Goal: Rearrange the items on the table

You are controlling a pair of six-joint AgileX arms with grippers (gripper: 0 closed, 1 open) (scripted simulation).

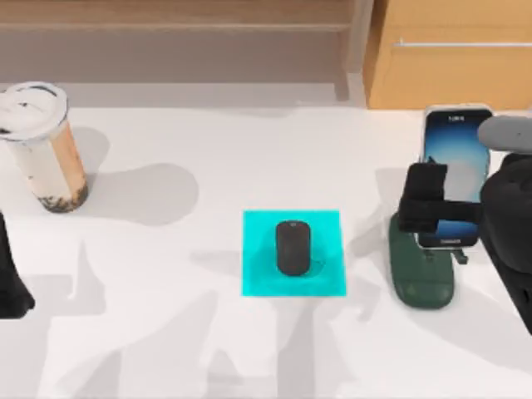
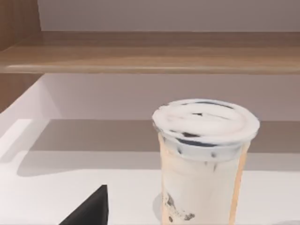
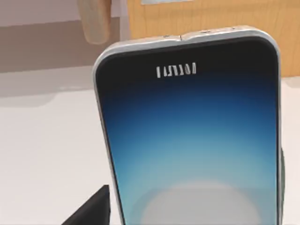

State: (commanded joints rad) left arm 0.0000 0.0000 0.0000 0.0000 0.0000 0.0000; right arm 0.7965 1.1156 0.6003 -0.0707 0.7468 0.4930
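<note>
A cyan mat (image 1: pixel 293 253) lies near the middle of the white table (image 1: pixel 166 332), and everything else is placed from it. On the mat, close to its centre, lies the small dark computer mouse, flat and untouched by either arm.

To the right of the mat is a dark green stand (image 1: pixel 420 283), and the smartphone (image 1: pixel 455 158) rises from it with its blue-white screen facing up toward the overhead camera. The right gripper (image 1: pixel 436 208) sits over the phone's lower half, directly above the stand, with one dark finger (image 1: pixel 422 198) along the phone's left edge and a bar across its screen. It looks open, not clenched on the phone, though the far finger is hidden by the arm, so this is likely rather than certain. In the right wrist view the phone (image 3: pixel 192 140) stands very close to the lens.

Far to the left of the mat, near the table's back left corner, stands the white-lidded cup (image 1: pixel 43 154) of milky brown drink, upright. The left gripper (image 1: pixel 8 278) is at the left edge, nearer the front than the cup and apart from it; I cannot tell how its fingers stand. The left wrist view looks at the cup (image 2: pixel 201 159) from the side.
</note>
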